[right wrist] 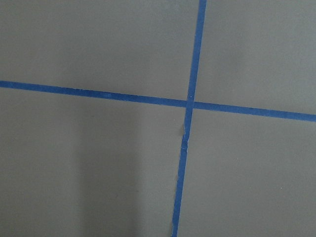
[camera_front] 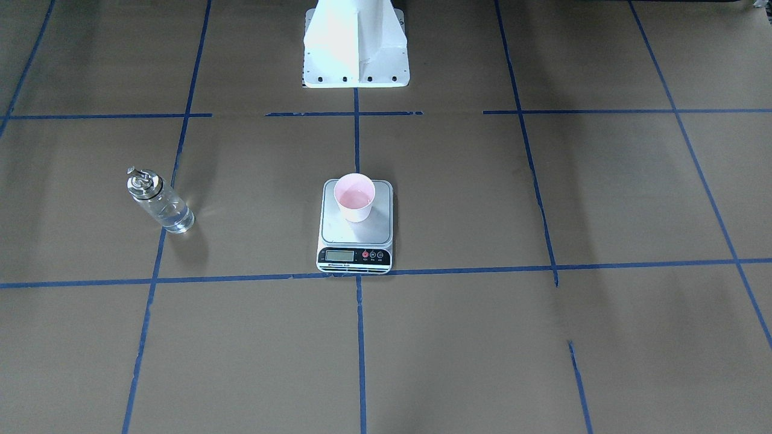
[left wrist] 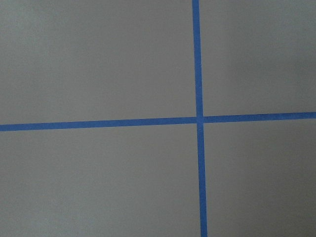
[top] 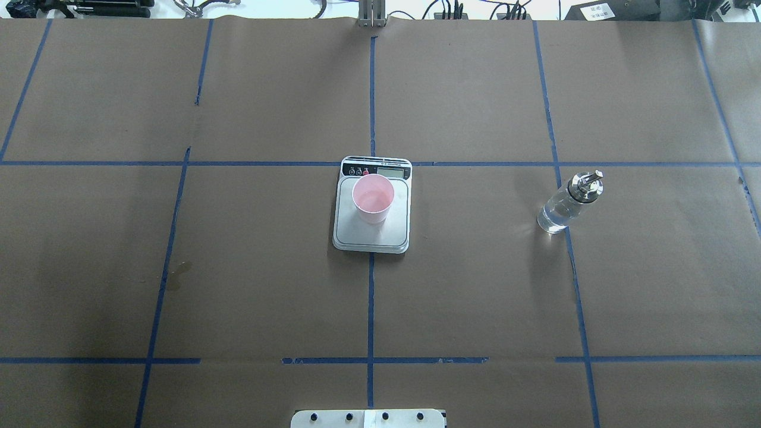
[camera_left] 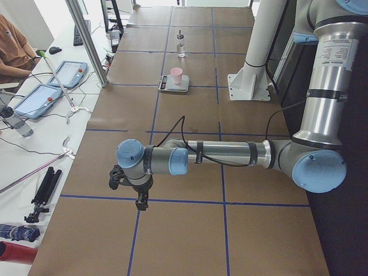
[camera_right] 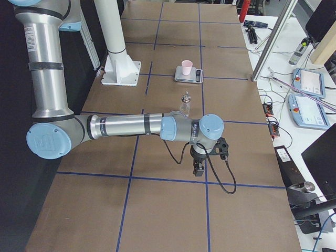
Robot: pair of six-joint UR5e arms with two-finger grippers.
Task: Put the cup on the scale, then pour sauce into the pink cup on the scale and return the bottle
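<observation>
The pink cup point(top: 373, 199) stands upright on the scale's steel platform point(top: 371, 235) at the table's middle; it also shows in the front view point(camera_front: 354, 197), with a thin layer of clear liquid inside. The clear glass bottle point(top: 569, 202) with a silver spout stands upright on the paper, to the robot's right of the scale, and shows in the front view point(camera_front: 160, 201). My left gripper point(camera_left: 140, 201) shows only in the exterior left view, my right gripper point(camera_right: 199, 169) only in the exterior right view. Both hang over bare paper far from the scale. I cannot tell if they are open or shut.
Brown paper with a blue tape grid covers the table point(top: 178, 267). The robot's white base point(camera_front: 356, 42) stands at the table's rear middle. A small stain point(top: 177, 274) marks the paper on the left. Tablets, cables and a seated person point(camera_left: 11, 52) are beside the table.
</observation>
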